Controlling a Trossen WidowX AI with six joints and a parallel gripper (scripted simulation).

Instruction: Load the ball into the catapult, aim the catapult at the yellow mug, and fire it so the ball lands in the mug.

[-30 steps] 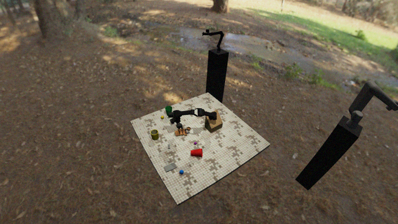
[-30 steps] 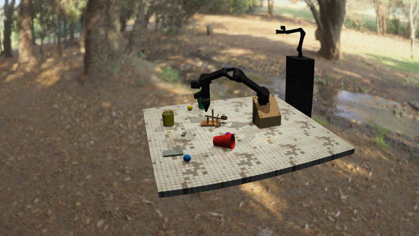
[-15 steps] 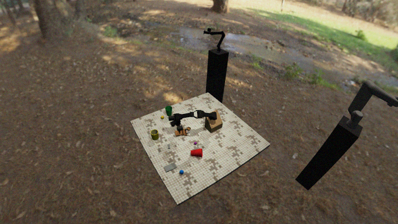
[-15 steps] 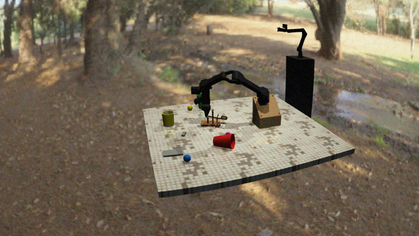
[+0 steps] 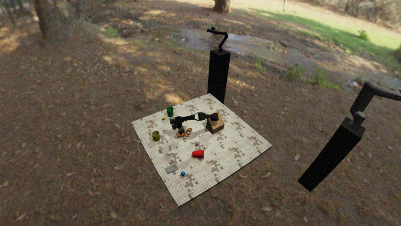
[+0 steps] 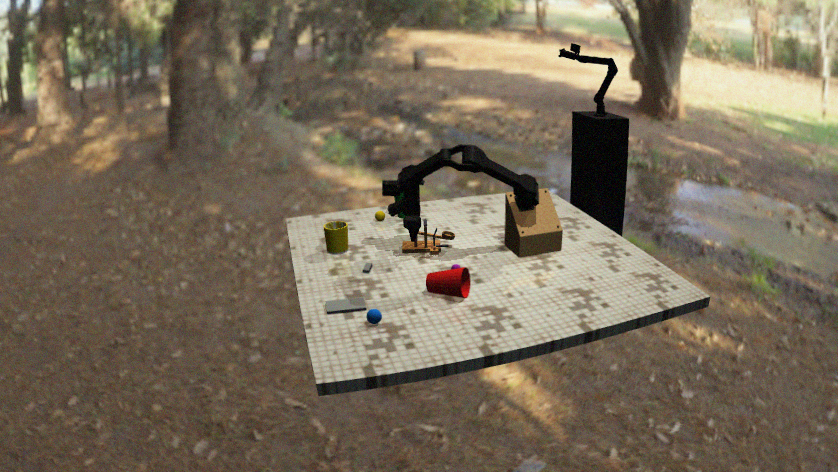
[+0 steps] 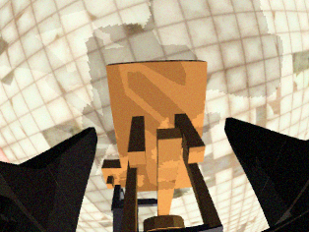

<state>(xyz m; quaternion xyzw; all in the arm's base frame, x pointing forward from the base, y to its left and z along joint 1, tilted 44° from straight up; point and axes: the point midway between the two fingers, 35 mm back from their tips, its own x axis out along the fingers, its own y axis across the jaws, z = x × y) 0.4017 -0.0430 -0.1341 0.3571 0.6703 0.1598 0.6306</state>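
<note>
The small orange catapult (image 5: 183,135) (image 6: 421,249) (image 7: 157,88) stands on the table, its throwing arm's cup (image 5: 190,129) (image 6: 448,235) toward the robot's base. I make out no ball in that cup. My gripper (image 6: 414,239) (image 7: 162,129) is open and points down at the catapult's front part, fingers wide on either side of it, nothing held. The yellow mug (image 5: 156,136) (image 6: 336,239) stands upright beyond the catapult's front end. A purple ball (image 5: 196,144) (image 6: 455,267), a blue ball (image 5: 183,173) (image 6: 374,316) and a yellow ball (image 5: 163,118) (image 6: 380,215) lie on the table.
A red cup (image 5: 198,154) (image 6: 446,282) lies on its side near the purple ball. A green cup (image 5: 170,111) stands near the yellow ball. A grey plate (image 5: 171,168) (image 6: 345,306) and small grey block (image 5: 170,147) (image 6: 367,267) lie flat. The arm's wooden base (image 5: 215,126) (image 6: 536,237) stands behind the catapult.
</note>
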